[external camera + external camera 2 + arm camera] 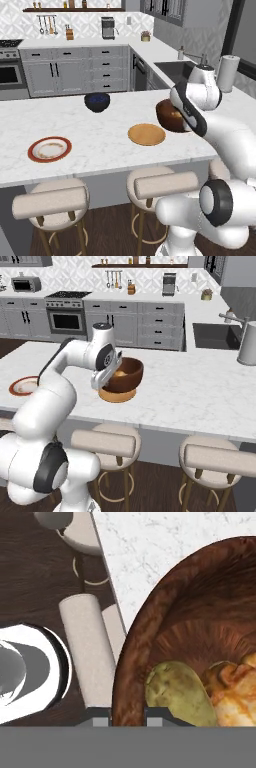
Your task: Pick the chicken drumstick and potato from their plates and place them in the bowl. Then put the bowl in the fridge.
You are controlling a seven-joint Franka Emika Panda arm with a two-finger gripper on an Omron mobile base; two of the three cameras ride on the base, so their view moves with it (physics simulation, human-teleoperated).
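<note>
The gripper (127, 718) is clamped on the near rim of the brown bowl (125, 375), one finger inside the wall and one outside, jaws nearly together on the thin edge. In the hand view the potato (181, 693) and the chicken drumstick (234, 687) lie side by side in the bottom of the bowl, touching, so the loading appears done and carrying the bowl is the step in hand. The bowl is held in the air to the right of the orange plate (146, 134) near the front edge of the counter (200, 391), tilted slightly and clear of the plate.

To do this well, lift straight up, keep the rim level so the food does not roll out, and move slowly, since a one-sided pinch lets a bowl swing. Toward the left end of the counter sits the red-rimmed plate (49, 149), and at the far edge a dark blue bowl (97, 101).
</note>
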